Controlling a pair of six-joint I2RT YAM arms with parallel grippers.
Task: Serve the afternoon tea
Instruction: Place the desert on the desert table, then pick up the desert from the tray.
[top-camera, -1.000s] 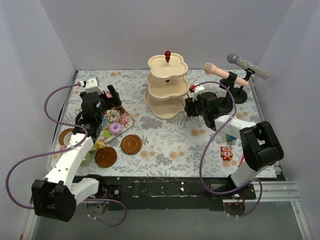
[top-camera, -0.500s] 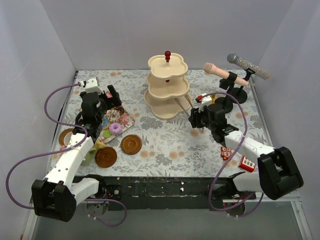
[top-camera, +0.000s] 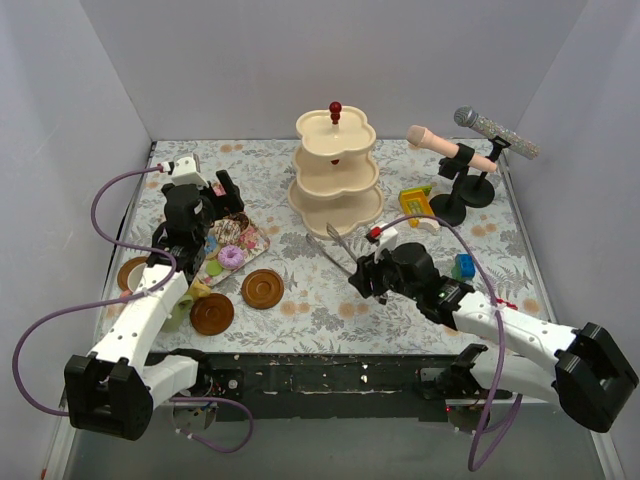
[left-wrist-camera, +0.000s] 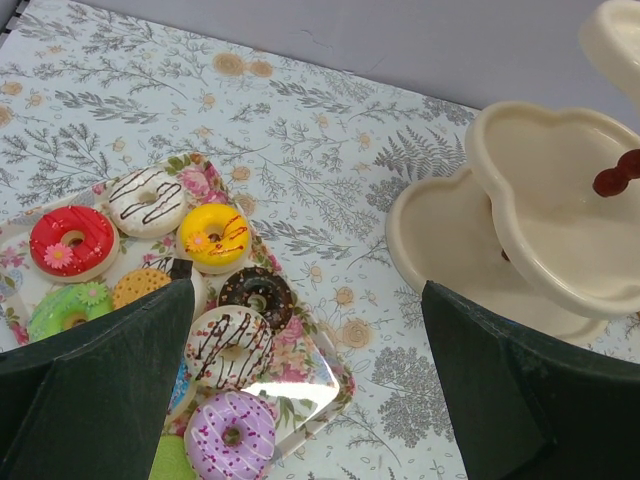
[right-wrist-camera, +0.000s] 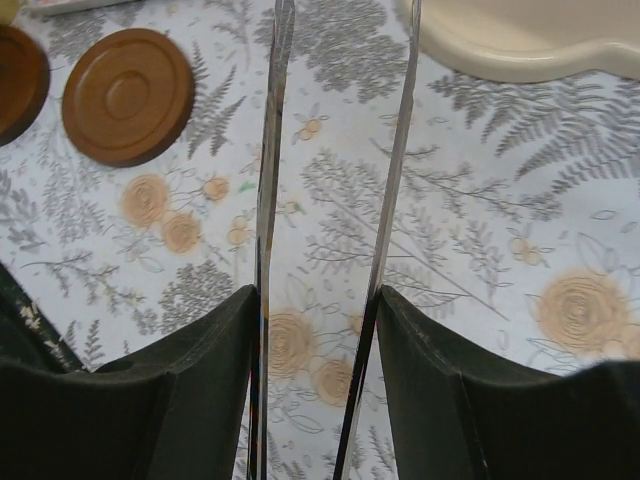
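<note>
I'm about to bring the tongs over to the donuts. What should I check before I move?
1. Grip: the right gripper holds the tongs, both blades between its fingers: ok.
2. Load: nothing between the blades: ok.
3. The left gripper is open: ok.
4. Room over the donuts: the left gripper hovers above the tray: not ok.
5. Space on the stand: tiers in view are bare: ok.

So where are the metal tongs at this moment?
In the top view, the tongs are near the middle, held in the right gripper. Their tips point toward the foot of the stand, and a saucer lies to their left.
</note>
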